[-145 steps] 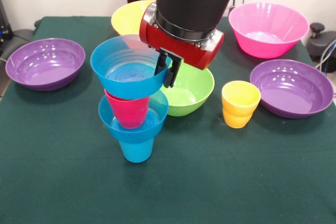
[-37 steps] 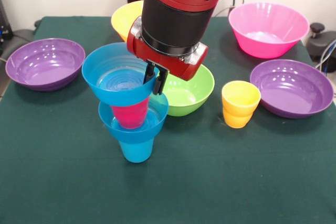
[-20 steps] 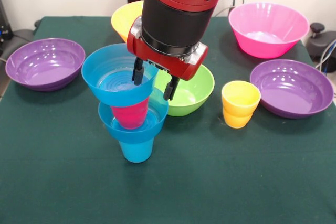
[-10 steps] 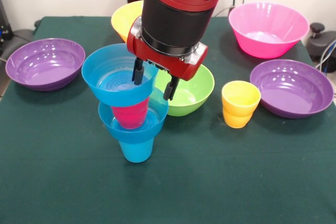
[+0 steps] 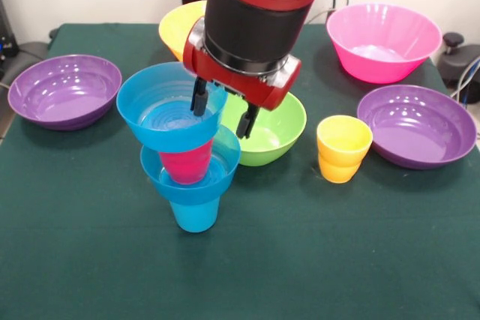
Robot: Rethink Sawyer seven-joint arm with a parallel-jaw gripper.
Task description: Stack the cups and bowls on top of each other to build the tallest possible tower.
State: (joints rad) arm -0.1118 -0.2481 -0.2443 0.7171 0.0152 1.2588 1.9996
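The tower stands at the table's front left: a blue cup (image 5: pixel 195 215) at the bottom, a small blue bowl (image 5: pixel 191 179) on it, a red cup (image 5: pixel 184 164) in that bowl, and a second small blue bowl (image 5: pixel 166 114) on top, sitting off-centre to the left. My gripper (image 5: pixel 223 110) is open just above the top bowl's right rim. One finger hangs over the bowl's inside and the other outside it, over the lime green bowl (image 5: pixel 276 131). The yellow cup (image 5: pixel 343 148) stands alone to the right.
A purple bowl (image 5: pixel 64 89) sits at the left and another purple bowl (image 5: pixel 417 125) at the right. The pink bowl (image 5: pixel 382 39) is at the back right. A yellow-orange bowl (image 5: pixel 178 26) sits behind the arm. The table's front is bare green cloth.
Earlier the gripper was shut on the top blue bowl's rim, holding it higher and further right. Now the bowl rests on the red cup, the fingers are apart, and the gripper has risen slightly.
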